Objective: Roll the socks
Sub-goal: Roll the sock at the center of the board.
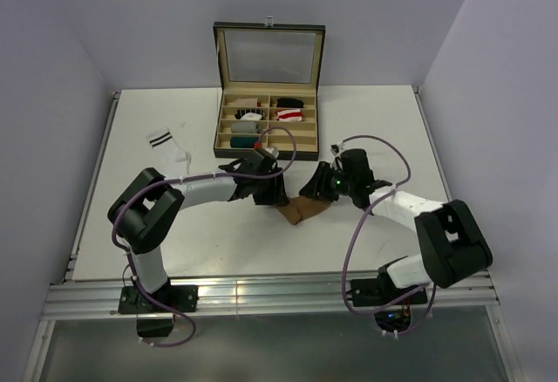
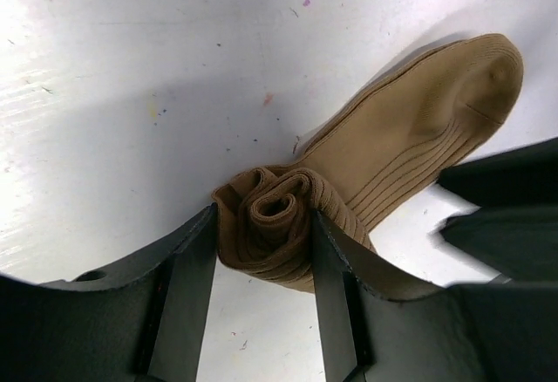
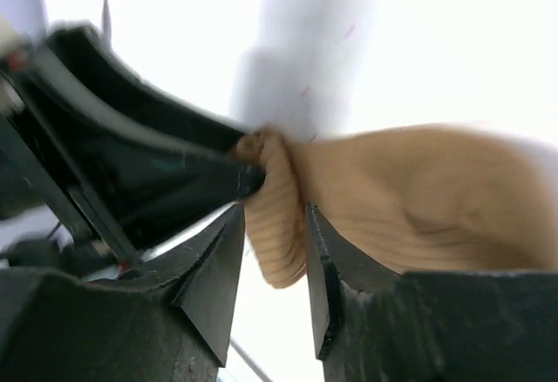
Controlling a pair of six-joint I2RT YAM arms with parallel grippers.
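The tan-brown sock (image 1: 307, 210) lies on the table between the two arms, with one end wound into a roll (image 2: 272, 218) and the toe end flat (image 2: 418, 125). My left gripper (image 1: 277, 197) (image 2: 261, 247) is shut on that roll, one finger pressed against each side. My right gripper (image 1: 321, 192) (image 3: 272, 251) is open, and a fold of the tan sock (image 3: 418, 190) lies beyond its fingertips, close to the left gripper's dark finger (image 3: 148, 168). The white sock with two dark cuff stripes (image 1: 170, 149) lies flat at the left of the table.
An open compartment box (image 1: 261, 150) with its lid up (image 1: 269, 55) stands behind the grippers. It holds small rolled bundles, one of them red and white (image 1: 289, 115). The table's near edge rail (image 1: 261, 293) runs in front of the arm bases.
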